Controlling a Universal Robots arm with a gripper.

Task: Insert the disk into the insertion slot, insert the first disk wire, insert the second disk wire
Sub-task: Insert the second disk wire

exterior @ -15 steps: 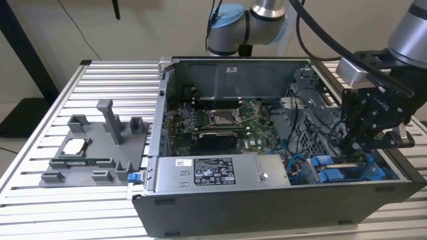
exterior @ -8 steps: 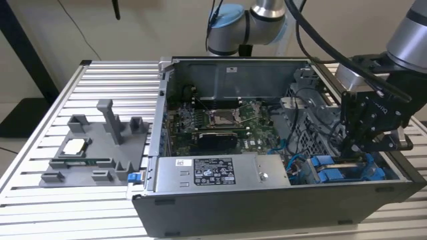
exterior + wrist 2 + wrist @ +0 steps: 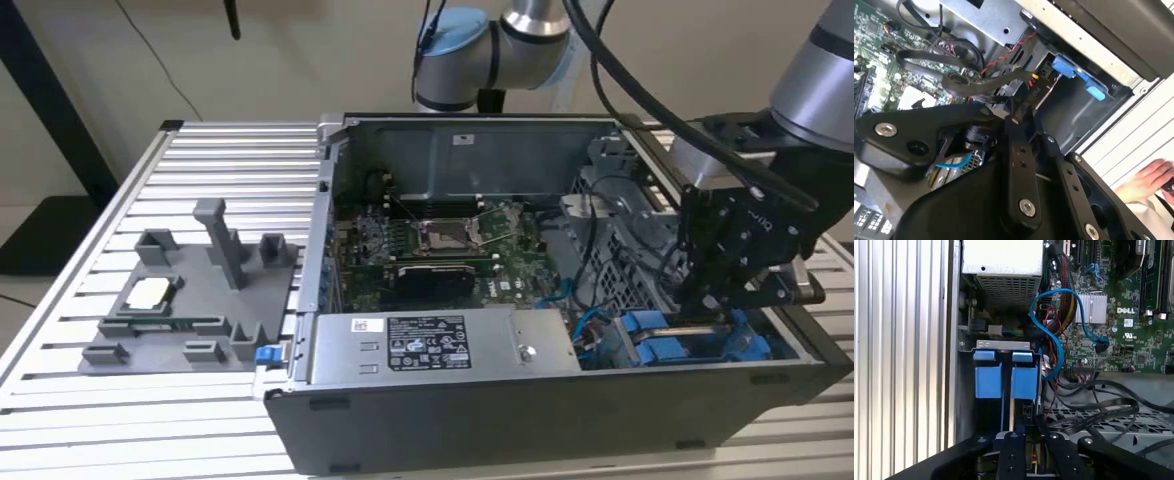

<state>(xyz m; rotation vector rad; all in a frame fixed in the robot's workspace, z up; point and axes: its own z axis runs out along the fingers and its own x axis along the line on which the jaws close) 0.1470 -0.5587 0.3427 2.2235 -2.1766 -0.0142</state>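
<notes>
1. Exterior view: an open computer case [image 3: 561,400] is seen lying on a slatted metal table [image 3: 80,230]. The gripper [image 3: 703,312] is lowered into the case's corner at about four o'clock from the motherboard [image 3: 441,245].
2. The disk [image 3: 687,342], framed in its blue carrier, is found seated in the insertion slot [image 3: 787,345], directly beneath the gripper.
3. First wrist view: the disk's two blue tabs [image 3: 1006,380] are noted beside the grey power supply [image 3: 1003,270]; a blue cable [image 3: 1059,330] loops over the motherboard.
4. The fingers are narrow, nearly closed.
5. Second wrist view: a person's hand [image 3: 1146,180] rests on the table.
</notes>
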